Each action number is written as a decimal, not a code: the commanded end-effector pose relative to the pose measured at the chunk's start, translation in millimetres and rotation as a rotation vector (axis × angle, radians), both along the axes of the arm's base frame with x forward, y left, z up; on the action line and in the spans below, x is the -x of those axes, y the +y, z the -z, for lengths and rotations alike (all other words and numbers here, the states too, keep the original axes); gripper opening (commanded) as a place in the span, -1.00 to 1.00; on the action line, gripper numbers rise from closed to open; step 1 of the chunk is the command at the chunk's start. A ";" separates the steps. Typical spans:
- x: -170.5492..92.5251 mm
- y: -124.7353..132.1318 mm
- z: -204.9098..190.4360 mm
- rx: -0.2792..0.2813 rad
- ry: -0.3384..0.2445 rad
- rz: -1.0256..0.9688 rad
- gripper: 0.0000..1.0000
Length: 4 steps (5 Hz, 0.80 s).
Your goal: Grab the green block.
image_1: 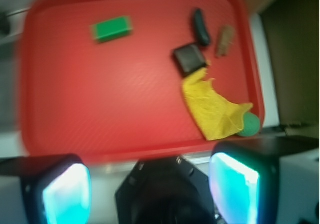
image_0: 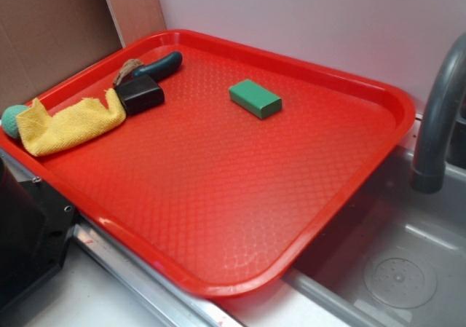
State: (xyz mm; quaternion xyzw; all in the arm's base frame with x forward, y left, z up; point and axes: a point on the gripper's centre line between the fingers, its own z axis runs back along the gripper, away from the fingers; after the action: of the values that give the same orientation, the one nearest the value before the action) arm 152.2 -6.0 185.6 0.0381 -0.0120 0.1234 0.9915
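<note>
Tool [image_1: 150,189] w/ fingers spread wide, empty, near tray [image_1: 60,134] edge, well apart from green block [image_1: 112,29]; approach from above, straddle block's short sides.

Pincer [image_1: 150,191]: two chunky black fingers [image_1: 55,189], rounded-square outline, inner pads glowing pale cyan-white. Between fingers, black angular robot base beside tray, small bright screws near top edge. View blurred; no markings readable.
</note>
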 end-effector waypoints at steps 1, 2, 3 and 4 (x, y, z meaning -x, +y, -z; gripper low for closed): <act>-69.8 9.5 24.0 -0.012 -0.243 -0.460 1.00; -104.3 12.2 44.1 -0.015 -0.280 -0.617 1.00; -132.5 2.9 74.8 0.029 -0.244 -0.675 1.00; -152.0 -9.7 101.9 0.063 -0.214 -0.662 1.00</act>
State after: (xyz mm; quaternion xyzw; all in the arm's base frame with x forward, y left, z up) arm 295.0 -23.4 64.2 0.0104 -0.0707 0.4418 0.8943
